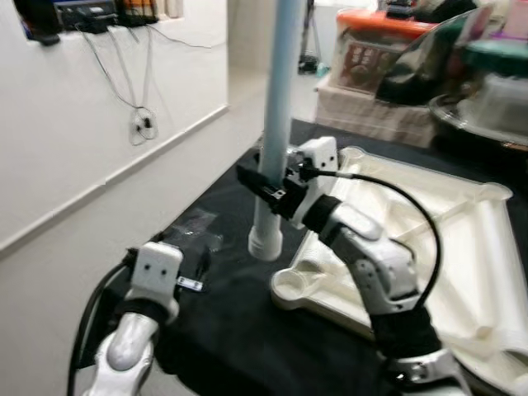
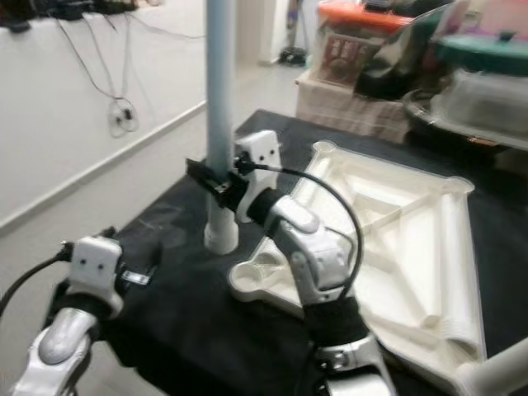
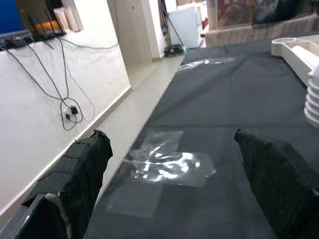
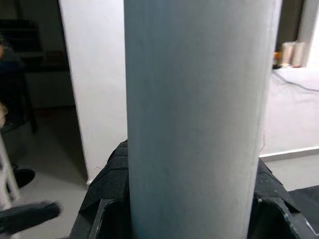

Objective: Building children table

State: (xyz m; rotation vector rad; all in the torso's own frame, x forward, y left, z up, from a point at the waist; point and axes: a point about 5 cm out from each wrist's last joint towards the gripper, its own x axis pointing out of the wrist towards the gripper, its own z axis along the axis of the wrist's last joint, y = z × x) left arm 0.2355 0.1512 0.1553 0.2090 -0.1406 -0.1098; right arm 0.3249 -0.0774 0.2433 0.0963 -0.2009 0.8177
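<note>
The table leg (image 1: pixel 279 99), a pale blue tube with a white threaded end, stands upright with that end just above or resting on the black cloth (image 1: pixel 223 289), just beside the near corner socket (image 1: pixel 293 285) of the white tabletop (image 2: pixel 429 247), which lies upside down with its ribs showing. I'd say it is held vertical like this so the threaded tip can go straight into that round socket; from here the tip looks off to the socket's left rather than over it, so I judge a short shift toward the tabletop is what's needed. My right gripper (image 1: pixel 266 188) is clamped on the leg low down, a little above the threads, and the right wrist view has the tube pressed between the two black fingers (image 4: pixel 107 199) on either side. My left gripper (image 3: pixel 179 189) hovers over the near edge of the cloth with its fingers spread wide apart and nothing between them, pointing at a crumpled clear plastic wrapper (image 3: pixel 167 167) lying flat on the cloth. A second leg (image 2: pixel 495 371) shows at the tabletop's near right corner.
</note>
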